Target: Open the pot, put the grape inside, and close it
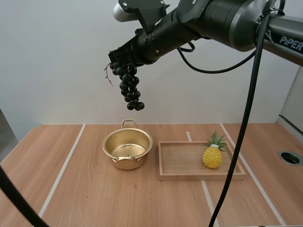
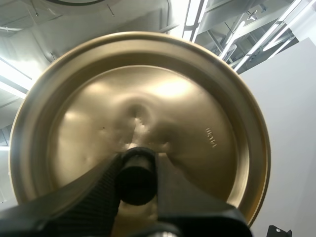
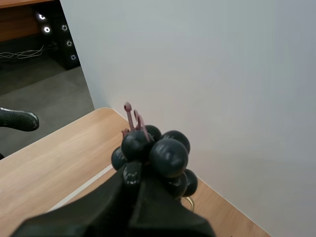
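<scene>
High view counts one of each: one open pot (image 1: 127, 149) sits at the centre of the frame on the table (image 1: 71, 189). One bunch of grapes (image 1: 130, 87) hangs above it at upper centre, pinched at its top by the right gripper (image 1: 124, 59). One wooden tray (image 1: 163, 163) lies just right of the pot (a single toy pineapple (image 1: 212, 156) stands in it). Left wrist view has the left gripper (image 2: 137, 173) clamped on the knob (image 2: 136, 187) of the one lid (image 2: 148, 98).

pot (image 1: 142, 157) mouth uncovered — free air up to grapes (image 1: 130, 86) | tray (image 1: 199, 177) just beside
</scene>
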